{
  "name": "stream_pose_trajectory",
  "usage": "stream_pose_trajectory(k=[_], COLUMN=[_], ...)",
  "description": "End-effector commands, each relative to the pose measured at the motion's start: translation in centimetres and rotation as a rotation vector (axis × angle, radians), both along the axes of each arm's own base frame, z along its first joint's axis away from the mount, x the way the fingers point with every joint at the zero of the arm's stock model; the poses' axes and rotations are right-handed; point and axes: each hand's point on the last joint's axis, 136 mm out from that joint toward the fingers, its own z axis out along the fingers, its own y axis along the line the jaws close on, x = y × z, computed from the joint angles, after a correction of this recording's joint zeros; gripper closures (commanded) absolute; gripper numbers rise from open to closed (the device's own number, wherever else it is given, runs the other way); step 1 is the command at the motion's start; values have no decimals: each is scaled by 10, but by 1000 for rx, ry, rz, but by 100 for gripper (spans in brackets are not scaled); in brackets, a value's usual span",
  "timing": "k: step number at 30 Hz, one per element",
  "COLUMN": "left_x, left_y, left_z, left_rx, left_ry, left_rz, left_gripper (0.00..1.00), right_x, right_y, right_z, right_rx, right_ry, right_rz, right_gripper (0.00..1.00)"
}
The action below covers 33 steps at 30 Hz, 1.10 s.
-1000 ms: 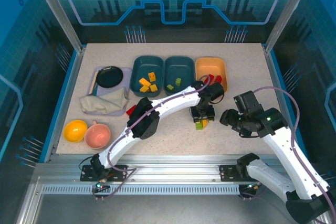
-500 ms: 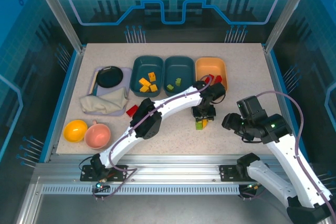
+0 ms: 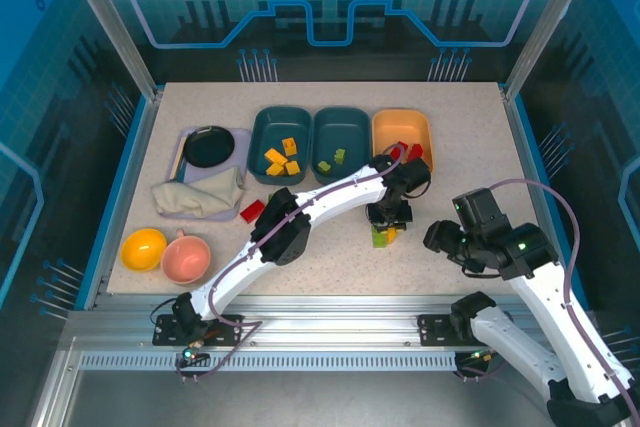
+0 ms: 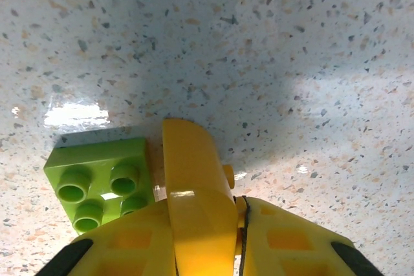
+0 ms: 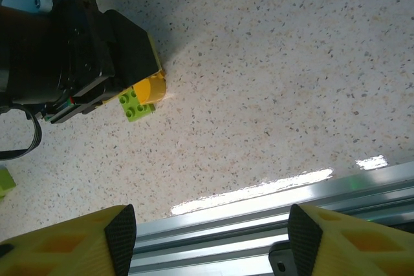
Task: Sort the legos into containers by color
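At the left fingers (image 4: 123,250): a pinch on a yellow brick (image 4: 191,172), one pad flush on each flank, low on the table (image 4: 291,63). Long axis of that brick straight out from the wrist, in line with the fingers, so gripped across the narrow way. Just beside its left face, perhaps touching, a green brick (image 4: 97,182), studs up, lying flat. Likely to be nudged or dragged on the lift; best taken straight up.

Seen from above, same pair (image 3: 383,237) in the middle of the table, under the left wrist. Up and to the left from there, well apart, the left teal tray (image 3: 275,127) with other yellow bricks in it: by colour, the probable drop. Between it and the orange tray (image 3: 400,125), the middle teal tray (image 3: 345,127) holding greens.

At the right fingers (image 5: 77,244): spread wide, nothing between, hanging over the table inside the near edge to the right of the bricks, farther off than the left.
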Motion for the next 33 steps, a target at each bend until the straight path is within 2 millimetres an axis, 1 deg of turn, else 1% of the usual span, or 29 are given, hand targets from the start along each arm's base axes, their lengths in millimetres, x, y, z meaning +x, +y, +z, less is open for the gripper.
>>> stream_pose_trajectory(k=[1, 6, 9, 10, 12, 14, 16, 18, 19, 21, 24, 26, 29, 32, 33], left_x=[3, 15, 25, 29, 40, 54, 72, 90, 98, 115, 135, 151, 175, 198, 206], left_y=[0, 1, 5, 10, 22, 39, 65, 96, 111, 147, 198, 237, 283, 314, 321], left_z=[23, 65, 88, 95, 113, 130, 144, 156, 158, 163, 158, 152, 145, 133, 128], left_rx=[-12, -80, -120, -125, -144, -153, -154, -143, -132, -107, -57, -10, 29, 45, 51], left_ry=[-43, -107, -137, -145, -170, -197, -226, -255, -263, -281, -287, -299, -317, -327, -326], left_rz=[-6, 21, 46, 59, 90, 123, 162, 194, 208, 244, 292, 335, 404, 461, 473], left_gripper=[84, 85, 85, 85, 86, 86, 85, 85, 86, 86, 86, 85, 85, 85, 85], right_x=[0, 9, 16, 19, 25, 33, 41, 53, 57, 69, 85, 97, 116, 135, 140], right_y=[7, 18, 24, 26, 33, 43, 54, 69, 75, 93, 121, 147, 180, 209, 216], right_z=[3, 13, 21, 24, 30, 36, 44, 52, 56, 62, 68, 72, 73, 69, 69], right_rx=[26, 65, 91, 99, 124, 153, 187, 221, 235, 247, 217, 202, 219, 247, 250], right_ry=[-28, -104, -155, -171, -204, -234, -275, -322, -340, -378, -421, -451, -477, -466, -460], right_rz=[46, 106, 131, 138, 162, 199, 249, 308, 335, 398, 496, 562, 601, 626, 630], right_gripper=[34, 32, 31, 30, 30, 30, 30, 29, 29, 28, 28, 27, 26, 25, 25])
